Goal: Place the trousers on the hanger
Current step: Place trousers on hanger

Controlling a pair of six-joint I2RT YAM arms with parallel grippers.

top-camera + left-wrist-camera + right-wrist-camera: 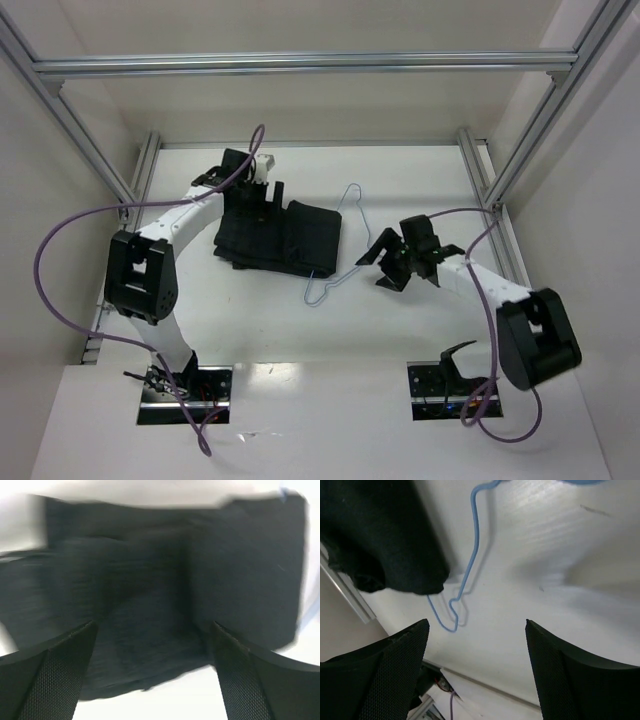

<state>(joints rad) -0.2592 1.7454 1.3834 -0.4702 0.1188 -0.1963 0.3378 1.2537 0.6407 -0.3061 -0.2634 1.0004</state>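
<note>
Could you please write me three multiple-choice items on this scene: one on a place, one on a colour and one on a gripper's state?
1. Where does the thin wire hanger lie?
A. Hooked on a frame bar.
B. On the white table, at the edge of the folded black fabric trousers nearer the right arm.
C. On the floor, off the table.

2. What colour is the hanger?
A. Red.
B. Yellow.
C. Light blue.

3. How does the right gripper stand?
A. Open and empty.
B. Shut on the hanger.
C. Shut on the trousers.

Answers: 1 B, the top view shows it flat on the table by that edge; 2 C, the wire shows blue in the right wrist view; 3 A, its fingers stand wide apart, gripping nothing.
</note>
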